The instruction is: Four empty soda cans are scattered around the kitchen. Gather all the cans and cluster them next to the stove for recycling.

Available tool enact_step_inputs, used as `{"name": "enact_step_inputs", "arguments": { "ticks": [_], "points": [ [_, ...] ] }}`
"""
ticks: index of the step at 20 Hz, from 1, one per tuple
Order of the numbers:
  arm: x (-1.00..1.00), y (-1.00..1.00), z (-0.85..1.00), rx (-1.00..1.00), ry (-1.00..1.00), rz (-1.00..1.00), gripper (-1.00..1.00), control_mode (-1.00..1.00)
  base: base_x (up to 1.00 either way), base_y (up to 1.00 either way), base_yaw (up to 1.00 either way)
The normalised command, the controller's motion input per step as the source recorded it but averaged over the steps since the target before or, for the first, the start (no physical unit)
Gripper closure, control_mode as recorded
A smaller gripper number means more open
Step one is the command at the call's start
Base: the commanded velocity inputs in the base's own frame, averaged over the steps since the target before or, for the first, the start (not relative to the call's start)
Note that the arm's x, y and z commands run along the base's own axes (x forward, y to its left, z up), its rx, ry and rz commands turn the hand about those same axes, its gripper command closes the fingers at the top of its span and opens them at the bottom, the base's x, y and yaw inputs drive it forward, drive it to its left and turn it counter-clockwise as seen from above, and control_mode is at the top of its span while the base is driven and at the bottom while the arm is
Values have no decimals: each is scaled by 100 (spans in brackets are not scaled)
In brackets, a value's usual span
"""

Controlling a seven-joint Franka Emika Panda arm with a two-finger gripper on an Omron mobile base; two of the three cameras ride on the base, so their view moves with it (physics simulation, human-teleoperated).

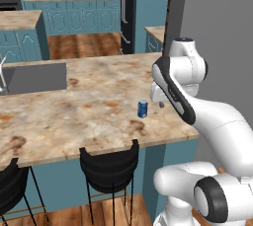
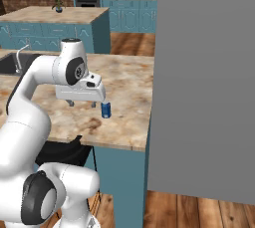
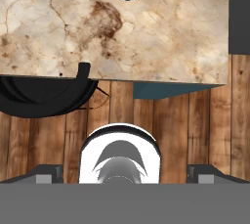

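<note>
Gripper [image 2: 81, 103]: fingers spread wide, nothing between them, pointing down above floor, short of counter's front edge. Blue soda can [image 2: 105, 109]: upright on counter, long axis vertical, well forward of gripper, in line with the middle between its fingers, apart from it. Small cylinder, silver top, blue body. Judgement: forward move, then descent needed.

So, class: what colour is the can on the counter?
The can is blue with a silver top, clearest in the left base view.

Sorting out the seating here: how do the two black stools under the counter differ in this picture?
The right stool shows whole, its curved backrest just under the marble counter edge; the left stool is cut by the picture's edge. The right stool stands nearer the blue can. Both are black with thin legs.
</note>
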Motion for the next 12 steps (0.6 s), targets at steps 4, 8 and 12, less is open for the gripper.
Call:
{"name": "enact_step_inputs", "arguments": {
  "ticks": [4,8,12],
  "points": [
    [18,0,-2,0,4,0,-100,-100,0,0,0],
    [19,0,-4,0,5,0,-100,-100,0,0,0],
    [23,7,-12,0,3,0,-100,-100,0,0,0]
  ]
}}
